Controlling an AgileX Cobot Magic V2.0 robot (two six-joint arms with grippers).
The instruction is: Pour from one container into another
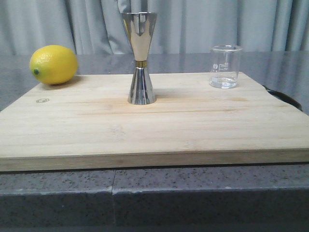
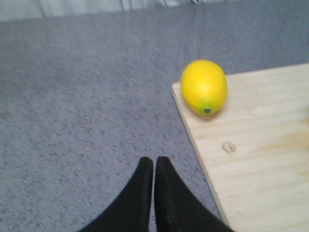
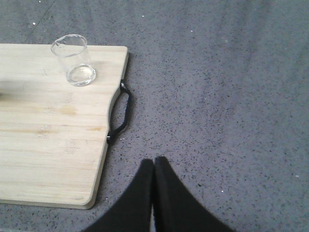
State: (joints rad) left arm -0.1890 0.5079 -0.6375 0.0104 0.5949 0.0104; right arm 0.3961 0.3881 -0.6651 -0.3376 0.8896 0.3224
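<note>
Left fingers point(image 2: 153, 166) clenched, empty, over grey tabletop point(image 2: 87, 121) beside wooden board edge point(image 2: 193, 140). Right fingers point(image 3: 154, 169) clenched, empty; clear glass beaker point(image 3: 74, 60) well apart.

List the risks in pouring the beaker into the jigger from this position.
1. The jigger is tall on a narrow base, so a bump from the beaker may topple it.
2. Its mouth is small; liquid could spill onto the cutting board.
3. The right end effector is closed off the board and must open before grasping.
</note>
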